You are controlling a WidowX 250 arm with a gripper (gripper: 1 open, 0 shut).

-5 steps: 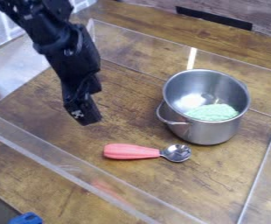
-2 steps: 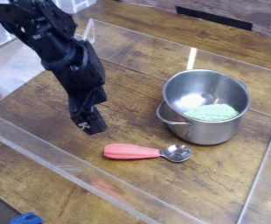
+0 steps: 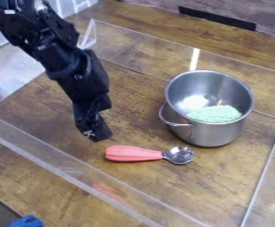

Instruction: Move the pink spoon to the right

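Note:
The pink spoon [image 3: 148,154] lies flat on the wooden table, its coral handle pointing left and its shiny round bowl to the right, just in front of the steel pot. My black gripper [image 3: 95,129] hangs from the upper left, pointing steeply down, its tip a short way up and left of the handle's end. It is not touching the spoon. Its jaws look parted with nothing between them, though the dark fingers are hard to separate.
A steel pot [image 3: 207,106] with a green thing inside stands right of centre, close behind the spoon's bowl. A clear plastic wall [image 3: 57,151] runs around the work area. A blue object [image 3: 27,221] peeks in at the bottom left.
The gripper has sunk and drifted slightly right, nearer the spoon's handle. The spoon and the pot have stayed put.

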